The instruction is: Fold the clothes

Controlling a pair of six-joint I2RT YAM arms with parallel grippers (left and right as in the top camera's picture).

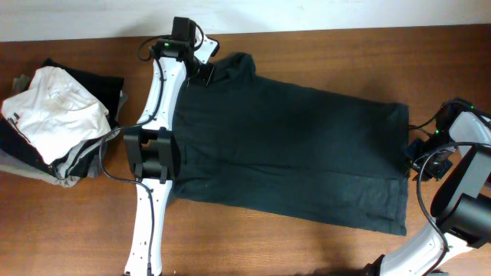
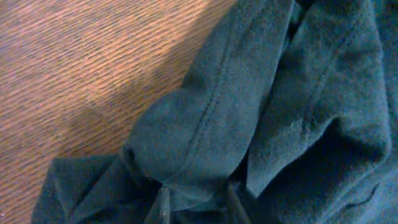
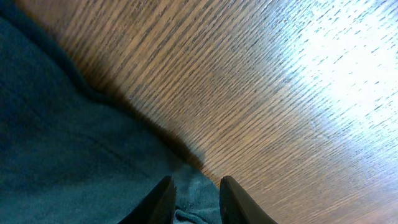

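The clothes, one dark charcoal shirt (image 1: 291, 146), lie spread flat across the middle of the wooden table (image 1: 322, 50), plain side up. My left gripper (image 1: 205, 73) is at the shirt's far left corner. In the left wrist view its jaws (image 2: 198, 208) close on a bunched fold of the dark cloth (image 2: 205, 124). My right gripper (image 1: 413, 159) sits at the shirt's right edge. In the right wrist view its two dark fingers (image 3: 165, 200) stand part open at the corner of the cloth (image 3: 62, 143), with bare wood beside it.
A pile of other garments rests at the table's left end: a white one (image 1: 54, 111) on top, light grey (image 1: 73, 165) and dark pieces under it. My left arm (image 1: 153, 153) reaches along the shirt's left side. The right arm (image 1: 460, 192) stands at the right edge.
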